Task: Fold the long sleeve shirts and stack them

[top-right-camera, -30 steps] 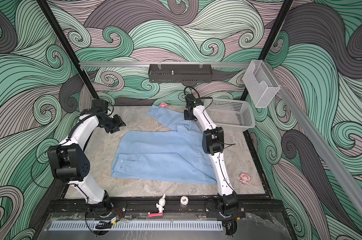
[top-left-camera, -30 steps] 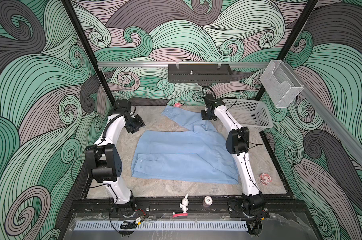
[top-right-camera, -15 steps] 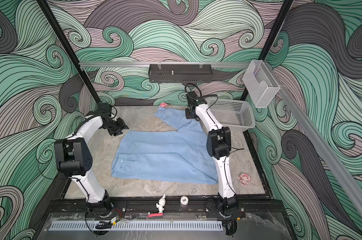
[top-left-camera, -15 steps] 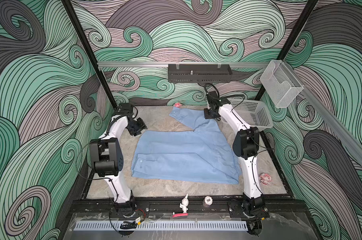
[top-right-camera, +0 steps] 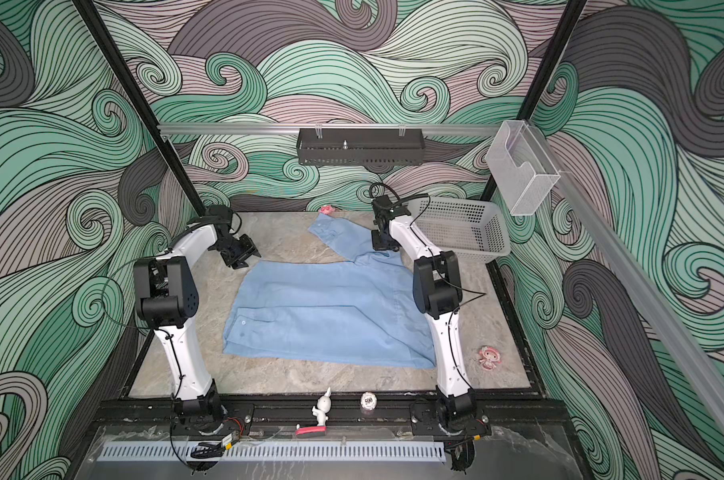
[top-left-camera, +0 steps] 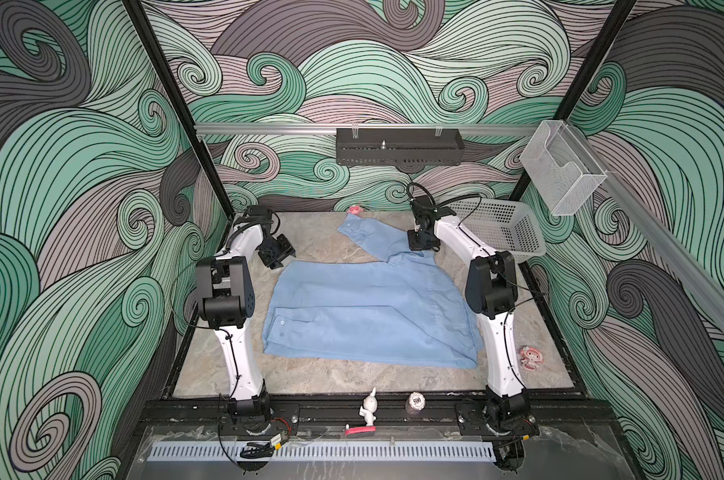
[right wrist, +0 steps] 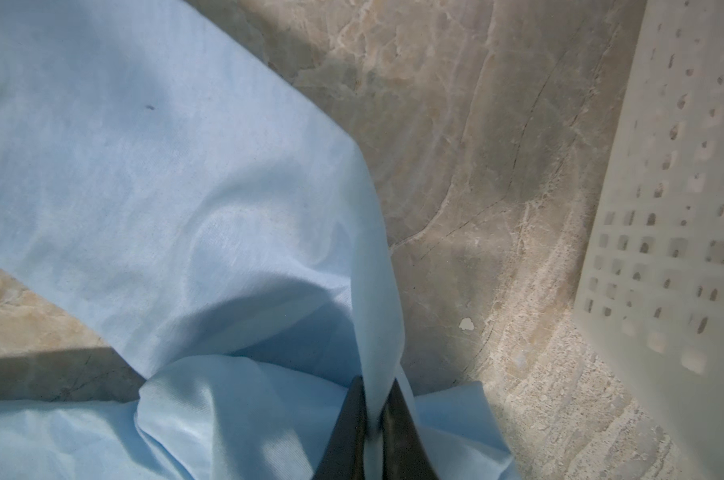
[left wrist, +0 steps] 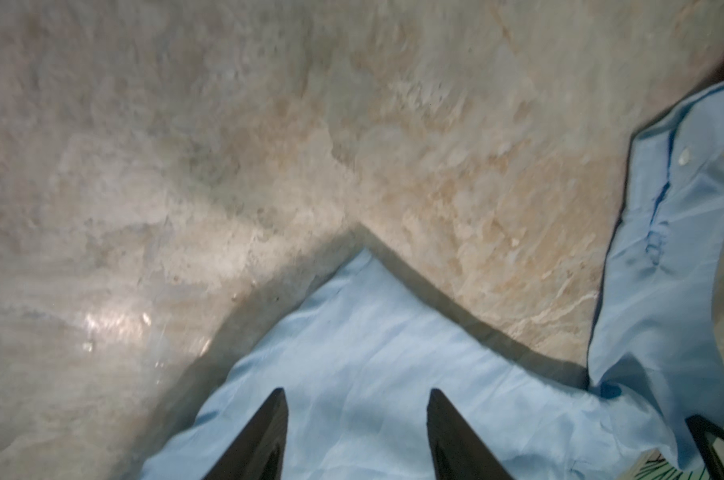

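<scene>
Both top views: the shirt [top-left-camera: 368, 316] lay spread flat on the table [top-left-camera: 322, 374], one sleeve [top-left-camera: 368, 237] stretched toward the back, with the basket [top-left-camera: 501, 228] near the right arm. Risk: a hard pull on that sleeve could drag the flat body askew.

Left wrist view: risk of catching only the top layer at the corner. The left end effector [left wrist: 357, 392] hung over that corner, jaws apart and empty.

Right wrist view: the thin fold could slip if tugged. The right end effector [right wrist: 376, 380] was clenched on shirt fabric — the basket wall was just beside it.
</scene>
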You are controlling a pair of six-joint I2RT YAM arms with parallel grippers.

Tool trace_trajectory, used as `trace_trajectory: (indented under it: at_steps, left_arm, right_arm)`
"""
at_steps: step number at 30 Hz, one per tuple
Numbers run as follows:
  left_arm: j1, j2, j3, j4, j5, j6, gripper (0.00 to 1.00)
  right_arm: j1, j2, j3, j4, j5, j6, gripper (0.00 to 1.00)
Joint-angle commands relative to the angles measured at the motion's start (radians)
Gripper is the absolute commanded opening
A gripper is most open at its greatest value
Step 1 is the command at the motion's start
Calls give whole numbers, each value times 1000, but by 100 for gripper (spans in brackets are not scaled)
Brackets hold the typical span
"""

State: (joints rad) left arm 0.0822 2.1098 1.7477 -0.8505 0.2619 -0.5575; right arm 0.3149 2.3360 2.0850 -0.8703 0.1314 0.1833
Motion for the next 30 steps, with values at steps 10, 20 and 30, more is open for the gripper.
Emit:
trace_trajectory:
  at_steps: [10,20,30]
  left_arm:
    - [-50,257,279,-191,-117,71,53]
    - [-71,317,329,-212,-114,90,35]
    - [-68,273,320,-245,-177,106,0]
  right_arm:
    - [12,-108,-94,51,-36,22,13]
    - [12,-130,-155,73,-50,31,13]
    - [12,-137,-158,74,-42,28,13]
